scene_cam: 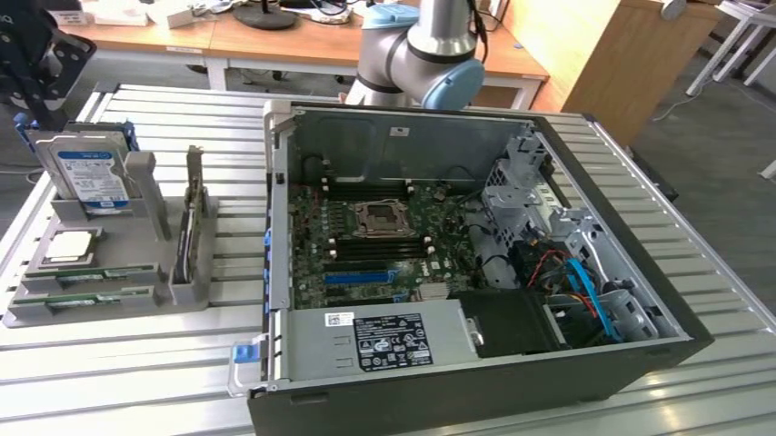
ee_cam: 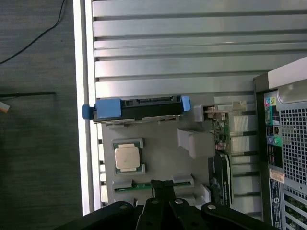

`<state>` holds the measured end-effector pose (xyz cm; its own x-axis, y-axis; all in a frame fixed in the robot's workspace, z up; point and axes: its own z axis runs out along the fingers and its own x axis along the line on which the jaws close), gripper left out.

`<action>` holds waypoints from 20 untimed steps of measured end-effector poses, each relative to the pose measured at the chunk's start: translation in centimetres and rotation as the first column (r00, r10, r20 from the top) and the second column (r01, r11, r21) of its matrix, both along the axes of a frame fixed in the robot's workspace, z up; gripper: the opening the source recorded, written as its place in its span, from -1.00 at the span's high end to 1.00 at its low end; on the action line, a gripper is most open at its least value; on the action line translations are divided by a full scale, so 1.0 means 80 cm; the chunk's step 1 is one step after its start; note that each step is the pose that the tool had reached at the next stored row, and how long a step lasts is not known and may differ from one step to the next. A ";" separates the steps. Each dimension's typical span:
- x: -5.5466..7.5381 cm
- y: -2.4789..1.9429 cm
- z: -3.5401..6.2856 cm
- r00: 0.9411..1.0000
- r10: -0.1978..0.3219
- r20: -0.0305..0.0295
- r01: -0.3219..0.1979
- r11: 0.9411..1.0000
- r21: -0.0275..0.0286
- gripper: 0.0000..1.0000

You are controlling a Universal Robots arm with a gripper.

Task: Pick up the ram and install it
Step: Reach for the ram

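Two ram sticks, thin and green, lie in the front slots of a grey holder [scene_cam: 188, 289]: one ram [scene_cam: 107, 272] and a second just in front of it [scene_cam: 100, 296]. In the wrist view a short green strip of ram [ee_cam: 139, 186] shows just beyond my gripper [ee_cam: 163, 188]. Its dark fingers are pressed together, shut, with nothing between them. In the exterior view my gripper [scene_cam: 40, 111] hangs high above the holder's far end, at that view's left. The open computer case [scene_cam: 282, 227] holds the motherboard with its dark ram slots [scene_cam: 378, 240].
On the holder also stand a hard drive with blue rails [scene_cam: 91, 173] [ee_cam: 139, 108], a square silver CPU [scene_cam: 69, 247] [ee_cam: 127, 157] and an upright expansion card [scene_cam: 191, 222]. The slatted metal table [scene_cam: 109, 372] ends close beside the holder. The arm's base [scene_cam: 424, 54] rises behind the case.
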<state>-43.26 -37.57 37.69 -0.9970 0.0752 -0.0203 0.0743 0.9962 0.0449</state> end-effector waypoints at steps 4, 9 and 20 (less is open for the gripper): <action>0.000 -0.0057 0.000 1.000 0.000 0.000 0.000 1.000 0.000 0.79; 0.000 -0.0075 -0.001 1.000 0.000 0.000 0.000 1.000 0.000 0.79; 0.000 -0.0099 -0.001 1.000 0.000 0.000 0.000 1.000 0.000 0.79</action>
<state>-43.26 -38.36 37.64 -0.9969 0.0754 -0.0204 0.0744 0.9962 0.0449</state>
